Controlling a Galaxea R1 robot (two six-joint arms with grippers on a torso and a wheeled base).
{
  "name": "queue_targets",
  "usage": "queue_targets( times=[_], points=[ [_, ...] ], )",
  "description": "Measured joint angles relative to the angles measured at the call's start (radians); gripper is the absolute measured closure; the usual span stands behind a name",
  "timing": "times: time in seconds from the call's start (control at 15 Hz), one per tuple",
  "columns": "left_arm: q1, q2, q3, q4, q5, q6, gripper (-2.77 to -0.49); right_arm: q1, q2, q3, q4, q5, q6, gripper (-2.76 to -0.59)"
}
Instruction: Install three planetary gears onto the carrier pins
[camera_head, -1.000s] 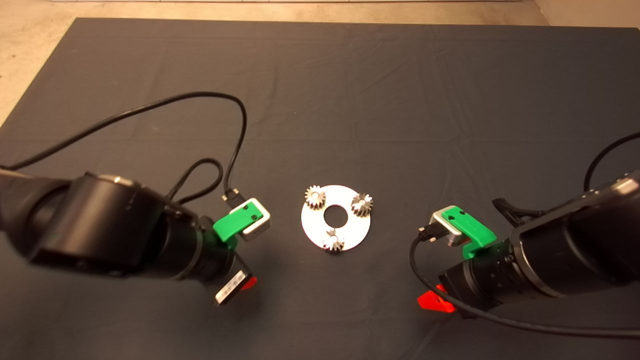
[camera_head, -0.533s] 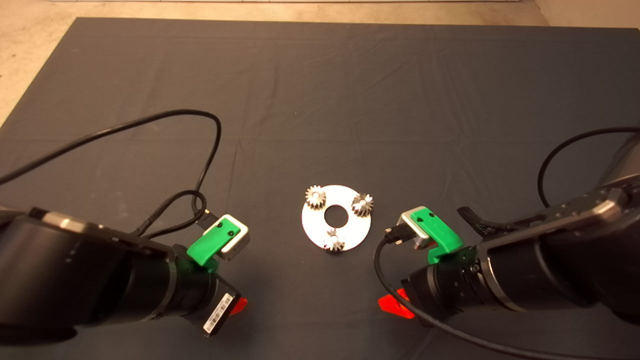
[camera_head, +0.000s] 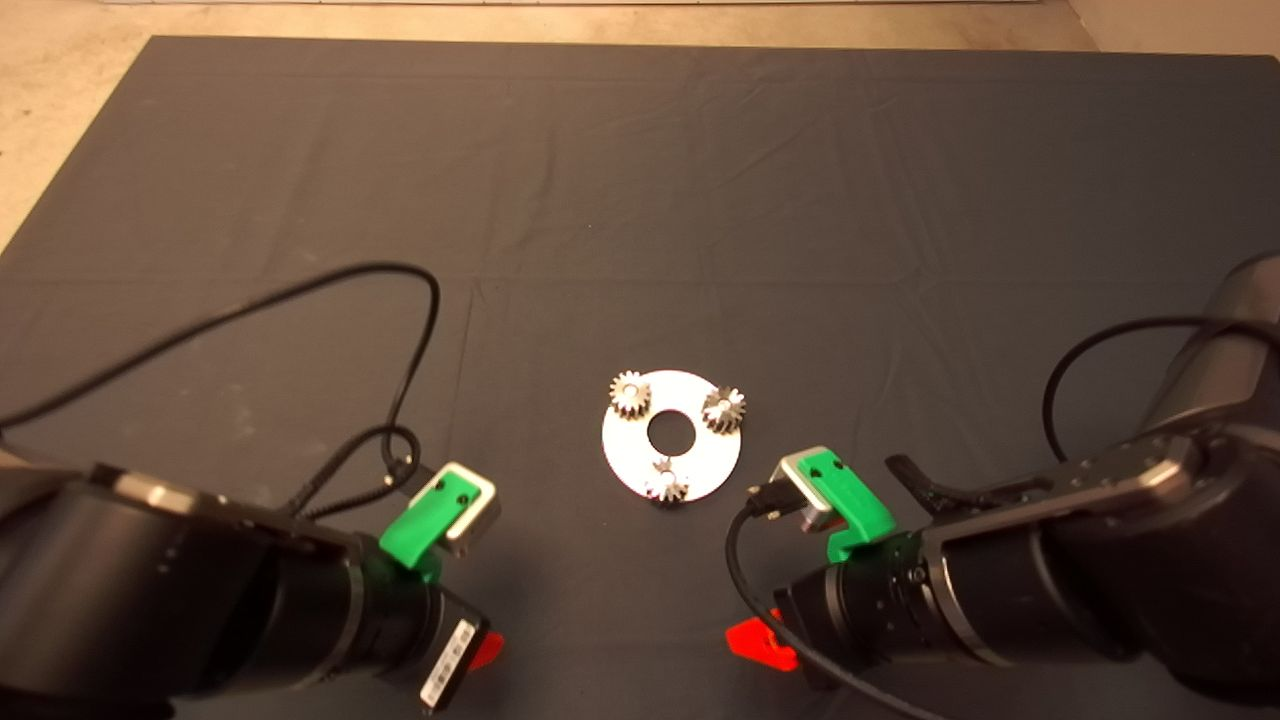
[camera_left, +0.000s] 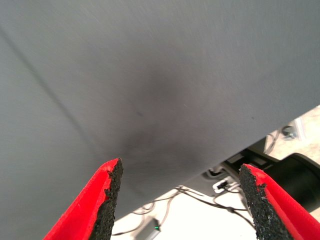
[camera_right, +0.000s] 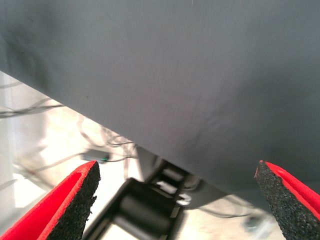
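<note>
All three planetary gears (camera_head: 631, 394) sit on the carrier pins (camera_head: 666, 478). Left claw (camera_left: 182, 200) gapes part open and right claw (camera_right: 177, 200) wide, both empty, over the bench's (camera_head: 640, 200) near edge.

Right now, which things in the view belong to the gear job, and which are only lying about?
Belonging to the job:
- three planetary gears, each seated on a carrier pin
- round carrier plate
- left gripper, part open, empty, near the mat's front edge
- right gripper, open, empty, likewise

Only lying about:
- dark mat
- cables on the floor
</note>
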Motion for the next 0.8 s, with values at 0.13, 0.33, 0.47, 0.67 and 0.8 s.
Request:
queue_targets(
  times=[0.13, 0.33, 0.47, 0.67, 0.8],
  points=[
    [0.091, 0.000, 0.000, 0.043, 0.000, 0.000, -1.62, -0.160, -0.059, 0.000, -0.079, -0.002, -0.015, -2.34],
    [0.098, 0.001, 0.001, 0.067, 0.000, -0.001, -1.62, -0.237, -0.107, 0.000, -0.130, -0.007, -0.050, -2.34],
    [0.055, 0.003, 0.001, 0.077, 0.001, -0.002, -1.62, -0.225, -0.110, 0.000, -0.159, -0.004, -0.060, -2.34],
    [0.055, 0.003, 0.001, 0.078, 0.000, -0.002, -1.62, -0.222, -0.129, 0.000, -0.167, -0.007, -0.077, -2.34],
    [0.055, 0.003, 0.001, 0.078, 0.000, -0.002, -1.62, -0.215, -0.129, 0.000, -0.170, -0.005, -0.084, -2.34]
  ],
)
